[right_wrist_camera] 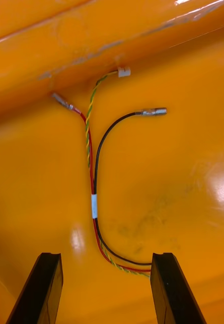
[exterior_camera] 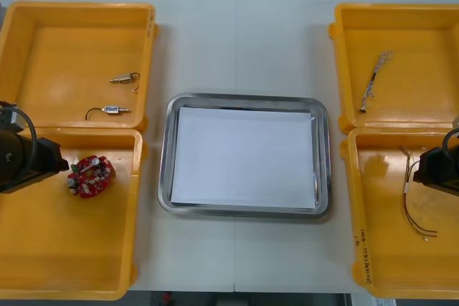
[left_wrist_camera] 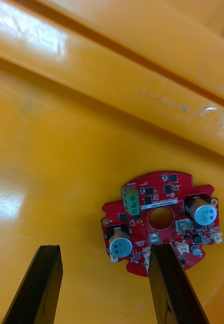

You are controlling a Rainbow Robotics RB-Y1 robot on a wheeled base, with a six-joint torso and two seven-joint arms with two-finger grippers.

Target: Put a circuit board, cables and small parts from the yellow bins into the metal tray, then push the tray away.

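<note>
A round red circuit board (exterior_camera: 91, 175) (left_wrist_camera: 160, 220) lies in the near left yellow bin (exterior_camera: 43, 249). My left gripper (left_wrist_camera: 104, 283) hovers over that bin, open, with one finger (left_wrist_camera: 175, 286) overlapping the board's edge and the other on bare bin floor. A red, yellow and black cable bundle (exterior_camera: 414, 198) (right_wrist_camera: 97, 192) lies in the near right yellow bin (exterior_camera: 387, 263). My right gripper (right_wrist_camera: 106, 288) stands open above it, the cable's looped end between the fingers. The metal tray (exterior_camera: 244, 98), white inside, sits in the middle.
The far left bin (exterior_camera: 43, 41) holds two small metal parts (exterior_camera: 123, 77) (exterior_camera: 111, 110). In the far right bin (exterior_camera: 423, 34) lies a twisted cable (exterior_camera: 375, 79). Bare table runs between the bins and the tray.
</note>
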